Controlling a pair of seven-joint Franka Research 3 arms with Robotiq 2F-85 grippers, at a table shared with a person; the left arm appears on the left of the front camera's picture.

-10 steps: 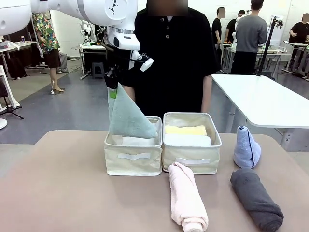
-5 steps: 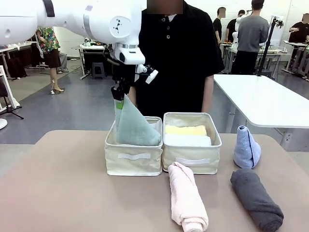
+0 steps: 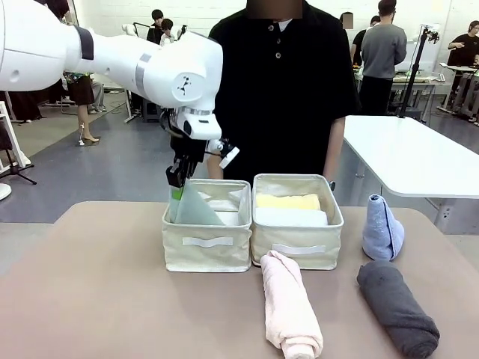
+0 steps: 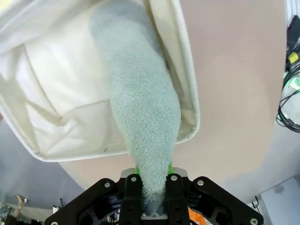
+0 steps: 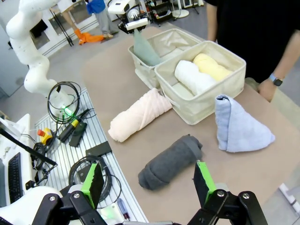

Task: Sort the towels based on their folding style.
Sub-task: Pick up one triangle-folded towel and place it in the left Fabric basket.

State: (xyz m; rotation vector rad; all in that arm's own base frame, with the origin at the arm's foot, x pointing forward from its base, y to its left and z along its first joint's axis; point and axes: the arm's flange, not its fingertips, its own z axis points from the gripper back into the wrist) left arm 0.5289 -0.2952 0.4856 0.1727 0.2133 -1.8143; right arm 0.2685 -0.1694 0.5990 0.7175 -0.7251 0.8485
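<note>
My left gripper [image 3: 176, 191] is shut on the tip of the pale grey-green cone towel [image 3: 196, 210], which hangs down into the left cream bin [image 3: 207, 250]. In the left wrist view that towel [image 4: 140, 108] runs from between my fingers into the bin [image 4: 183, 89]. The right bin [image 3: 296, 247] holds a yellow rolled towel [image 3: 287, 201] and a white rolled towel [image 3: 290, 217]. A pink roll [image 3: 288, 310], a dark grey roll [image 3: 397, 307] and a light blue cone towel [image 3: 382, 228] lie on the table. My right gripper [image 5: 148, 180] is open, high up and off to the side of the grey roll [image 5: 169, 161].
A person in a black shirt [image 3: 288, 97] stands right behind the bins, hands low at the table's far edge. The tan table [image 3: 90, 299] has bare room at the left and front. A white table [image 3: 408, 153] stands at the back right.
My left gripper has come down and slightly left, lowering the grey-green cone towel from above the left bin until most of it sits inside. The other towels have not moved.
</note>
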